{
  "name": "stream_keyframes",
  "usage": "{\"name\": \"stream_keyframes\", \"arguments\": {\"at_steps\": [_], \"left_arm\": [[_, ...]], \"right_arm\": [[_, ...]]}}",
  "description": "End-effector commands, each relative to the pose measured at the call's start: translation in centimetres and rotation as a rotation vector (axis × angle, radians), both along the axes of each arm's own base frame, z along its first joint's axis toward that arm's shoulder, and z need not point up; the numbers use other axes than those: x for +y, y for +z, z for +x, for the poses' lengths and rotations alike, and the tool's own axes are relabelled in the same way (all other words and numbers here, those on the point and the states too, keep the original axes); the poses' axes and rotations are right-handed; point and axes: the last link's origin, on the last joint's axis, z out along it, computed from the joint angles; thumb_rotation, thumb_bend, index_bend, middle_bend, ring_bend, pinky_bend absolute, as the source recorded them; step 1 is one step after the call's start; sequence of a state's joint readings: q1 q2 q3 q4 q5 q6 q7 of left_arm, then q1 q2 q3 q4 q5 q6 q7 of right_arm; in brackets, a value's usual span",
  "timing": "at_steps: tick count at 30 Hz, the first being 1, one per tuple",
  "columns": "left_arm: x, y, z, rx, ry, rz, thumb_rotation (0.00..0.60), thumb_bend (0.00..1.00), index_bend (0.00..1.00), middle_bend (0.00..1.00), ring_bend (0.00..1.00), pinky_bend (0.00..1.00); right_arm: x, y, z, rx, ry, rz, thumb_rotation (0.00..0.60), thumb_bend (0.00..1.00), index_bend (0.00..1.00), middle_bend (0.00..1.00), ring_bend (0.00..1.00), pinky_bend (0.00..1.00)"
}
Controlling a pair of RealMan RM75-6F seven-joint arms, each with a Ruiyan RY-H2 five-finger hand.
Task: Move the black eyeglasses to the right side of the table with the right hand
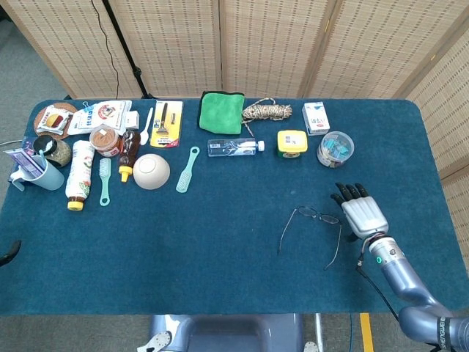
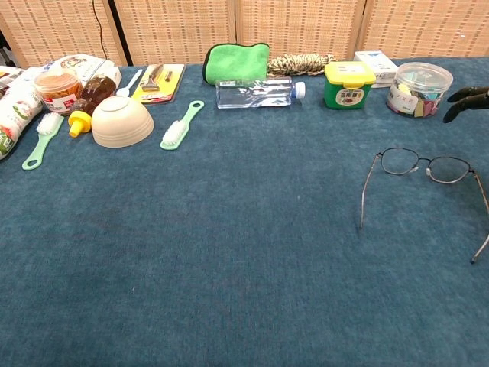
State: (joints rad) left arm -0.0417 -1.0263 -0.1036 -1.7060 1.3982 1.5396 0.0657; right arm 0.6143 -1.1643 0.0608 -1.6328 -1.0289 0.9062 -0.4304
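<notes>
The black eyeglasses lie unfolded on the blue table, right of centre, just left of the empty, spread-fingered right hand.

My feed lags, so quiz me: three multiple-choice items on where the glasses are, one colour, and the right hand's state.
1. The glasses lie:
A. on the cloth beside the right hand
B. inside the bowl
C. on the green towel

2. The jar cap beside the bottle is:
A. red
B. yellow
C. white

3. The right hand is:
A. gripping the glasses
B. pressing the bottle
C. open, off the glasses

Answers:
1 A: the frame rests flat on the blue cloth, just left of the hand.
2 B: the jar has a yellow cap.
3 C: fingers spread, a gap to the frame.
</notes>
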Motion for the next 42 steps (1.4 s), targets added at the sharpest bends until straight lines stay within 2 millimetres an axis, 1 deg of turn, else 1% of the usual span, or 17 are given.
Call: {"name": "stream_keyframes", "arguments": {"at_steps": [1, 9, 20, 28, 33, 38, 42], "left_arm": [[0.0, 0.1, 0.0, 0.002, 0.000, 0.001, 0.570, 0.24, 0.06, 0.00, 0.00, 0.00], [0.0, 0.6, 0.5, 0.009, -0.019, 0.024, 0.571, 0.24, 0.06, 0.00, 0.00, 0.00], [0.1, 0.8, 0.8, 0.012, -0.026, 0.030, 0.571, 0.25, 0.06, 0.00, 0.00, 0.00], [0.0, 0.7, 0.5, 0.012, -0.013, 0.022, 0.570, 0.24, 0.06, 0.00, 0.00, 0.00], [0.0, 0.6, 0.3, 0.009, -0.007, 0.019, 0.570, 0.24, 0.06, 0.00, 0.00, 0.00], [-0.1, 0.6, 0.0, 0.007, 0.001, 0.019, 0.569, 0.24, 0.06, 0.00, 0.00, 0.00], [-0.1, 0.6, -0.2, 0.007, 0.006, 0.017, 0.570, 0.24, 0.06, 0.00, 0.00, 0.00]], "right_arm": [[0.1, -0.3, -0.7, 0.014, -0.012, 0.014, 0.600, 0.02, 0.15, 0.00, 0.00, 0.00], [0.2, -1.3, -1.4, 0.046, -0.016, 0.050, 0.600, 0.02, 0.15, 0.00, 0.00, 0.00], [-0.3, -2.0, -1.2, 0.058, -0.014, 0.072, 0.600, 0.02, 0.15, 0.00, 0.00, 0.00], [-0.5, -2.4, -0.6, 0.070, 0.000, 0.094, 0.600, 0.02, 0.15, 0.00, 0.00, 0.00], [-0.7, -2.8, 0.2, 0.073, 0.015, 0.107, 0.600, 0.02, 0.16, 0.00, 0.00, 0.00], [-0.9, -3.3, 0.8, 0.078, 0.027, 0.118, 0.600, 0.02, 0.18, 0.00, 0.00, 0.00], [-1.0, -3.7, 1.1, 0.082, 0.024, 0.122, 0.600, 0.02, 0.22, 0.00, 0.00, 0.00]]}}
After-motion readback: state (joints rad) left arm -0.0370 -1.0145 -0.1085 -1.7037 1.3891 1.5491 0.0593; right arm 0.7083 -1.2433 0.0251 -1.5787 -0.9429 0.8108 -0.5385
